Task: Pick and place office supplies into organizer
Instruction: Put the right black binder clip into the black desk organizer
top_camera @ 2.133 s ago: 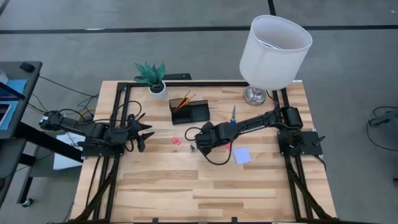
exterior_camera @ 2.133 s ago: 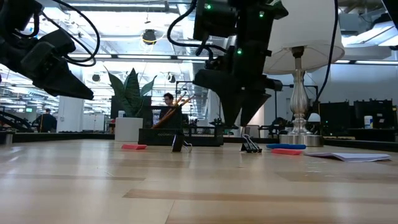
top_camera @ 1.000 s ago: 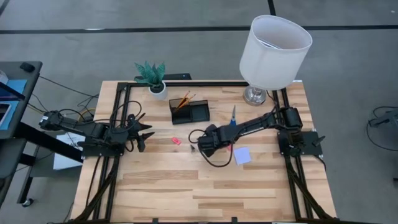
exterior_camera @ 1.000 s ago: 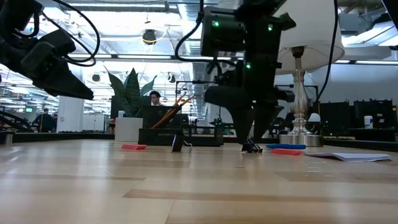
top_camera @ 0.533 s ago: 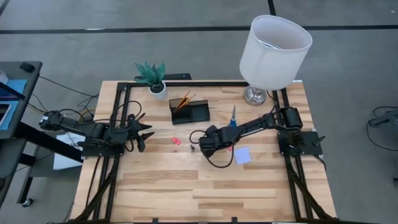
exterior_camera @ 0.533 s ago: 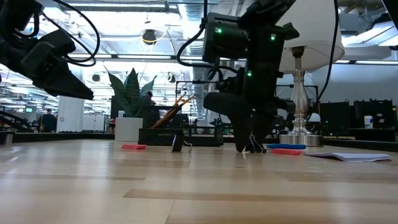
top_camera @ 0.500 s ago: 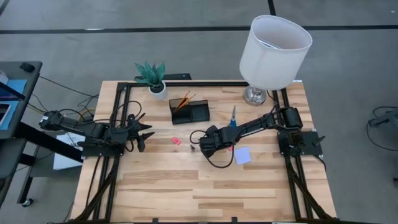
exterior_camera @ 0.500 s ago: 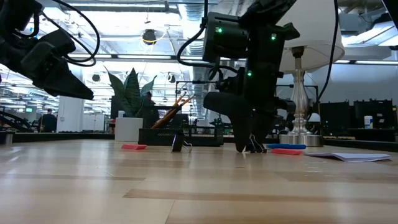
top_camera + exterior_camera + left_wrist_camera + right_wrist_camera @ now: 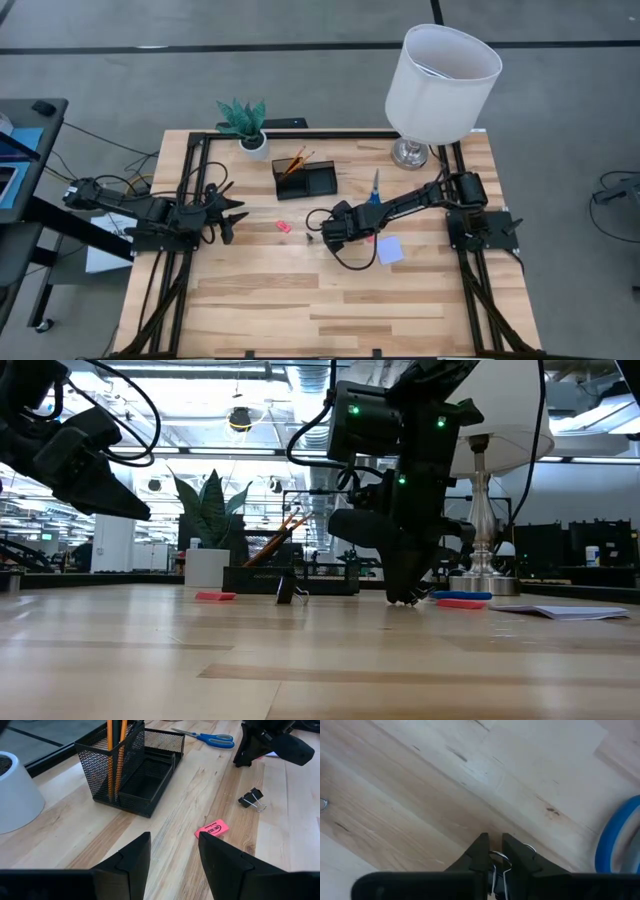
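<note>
The right gripper point(image 9: 327, 236) is lowered to the table point(image 9: 300, 300) mid-table, fingers nearly together around a binder clip's wire handle point(image 9: 496, 861). A second clip point(image 9: 251, 799) lies just left. The left gripper point(image 9: 232, 216) is held apart at the left edge.

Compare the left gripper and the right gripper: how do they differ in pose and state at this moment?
The left gripper is open and holds nothing; the right gripper has its fingers closed on the wire handles of a black clip. The left gripper hangs above the table at its left side; the right gripper reaches down to the wood near the middle, beside the pink eraser. Both are dark, two-fingered grippers.
</note>
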